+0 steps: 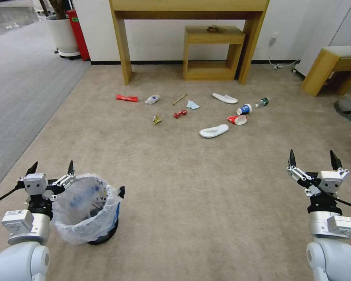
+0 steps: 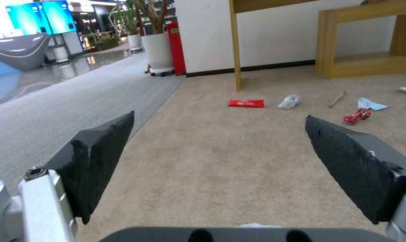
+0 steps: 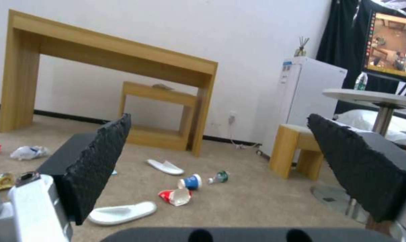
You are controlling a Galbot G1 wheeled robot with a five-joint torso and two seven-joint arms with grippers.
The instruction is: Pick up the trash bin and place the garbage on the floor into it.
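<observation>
A white wall (image 1: 163, 39) backs a tall wooden console table (image 1: 189, 8) with a low shelf (image 1: 213, 52) beneath; grey ribbed carpet (image 1: 19, 89) lies left.

Beige carpet floor (image 1: 191, 183), bag-lined trash bin (image 1: 85, 210) near left, scattered litter and two white slippers (image 1: 213, 131) farther ahead

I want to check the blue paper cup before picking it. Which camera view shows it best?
The right wrist view shows the blue paper cup best: near, lying on its side beside the red cup, seen between the open right gripper's fingers. The head view shows it small and far.
</observation>
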